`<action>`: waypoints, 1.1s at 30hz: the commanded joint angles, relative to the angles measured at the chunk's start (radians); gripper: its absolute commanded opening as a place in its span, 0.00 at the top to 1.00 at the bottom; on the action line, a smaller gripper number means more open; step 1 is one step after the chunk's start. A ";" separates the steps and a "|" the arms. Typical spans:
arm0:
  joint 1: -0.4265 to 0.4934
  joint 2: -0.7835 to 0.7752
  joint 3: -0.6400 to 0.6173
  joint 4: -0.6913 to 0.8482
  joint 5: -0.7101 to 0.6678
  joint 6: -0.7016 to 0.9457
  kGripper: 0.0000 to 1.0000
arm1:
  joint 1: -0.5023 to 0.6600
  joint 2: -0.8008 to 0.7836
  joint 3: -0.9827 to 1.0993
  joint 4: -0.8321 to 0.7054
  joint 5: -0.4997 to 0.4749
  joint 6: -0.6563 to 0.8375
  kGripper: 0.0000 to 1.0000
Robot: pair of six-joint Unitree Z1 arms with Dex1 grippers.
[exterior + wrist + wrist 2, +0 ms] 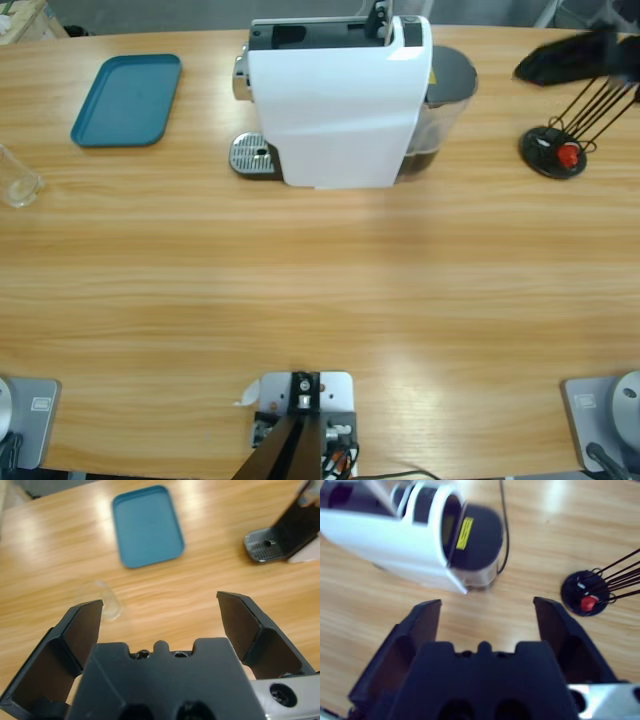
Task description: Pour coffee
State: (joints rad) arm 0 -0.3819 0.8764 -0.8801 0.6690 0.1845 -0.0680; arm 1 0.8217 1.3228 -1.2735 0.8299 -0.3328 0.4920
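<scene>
Both arms waited with wide, empty jaws. The left gripper [159,611] hung over the clear cup [109,600], near the blue tray beside the coffee machine. The right gripper [486,614] faced the machine. I saw no coffee.

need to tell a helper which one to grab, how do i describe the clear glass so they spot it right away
Start at the white coffee machine at the table's far middle, then go past the teal tray beside it. The clear glass tumbler stands alone on bare wood at that end's edge, nearer than the tray. It is the only see-through item there, and looks empty.
</scene>
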 commanded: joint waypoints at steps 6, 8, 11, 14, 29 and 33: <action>-0.017 -0.058 0.074 -0.022 -0.073 0.037 0.01 | -0.111 0.204 -0.221 -0.044 0.024 0.006 1.00; -0.034 -0.060 0.075 -0.021 -0.077 0.052 0.01 | -0.134 0.217 -0.239 -0.055 0.027 0.041 1.00; -0.075 -0.060 0.097 -0.045 -0.138 0.098 0.01 | -0.141 0.238 -0.249 -0.126 0.009 0.090 1.00; -0.080 -0.089 0.167 -0.096 -0.209 0.125 0.01 | -0.131 0.265 -0.272 -0.149 -0.003 0.182 1.00; -0.080 -0.093 0.143 -0.150 -0.222 0.152 0.00 | -0.004 0.417 -0.520 -0.116 0.042 0.386 1.00; -0.080 -0.088 0.138 -0.150 -0.220 0.154 0.00 | 0.011 0.446 -0.574 -0.066 0.043 0.395 1.00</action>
State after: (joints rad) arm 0 -0.4511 0.7681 -0.7392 0.5271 -0.0212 0.0744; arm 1 0.8039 1.6781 -1.7825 0.6978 -0.3094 0.8631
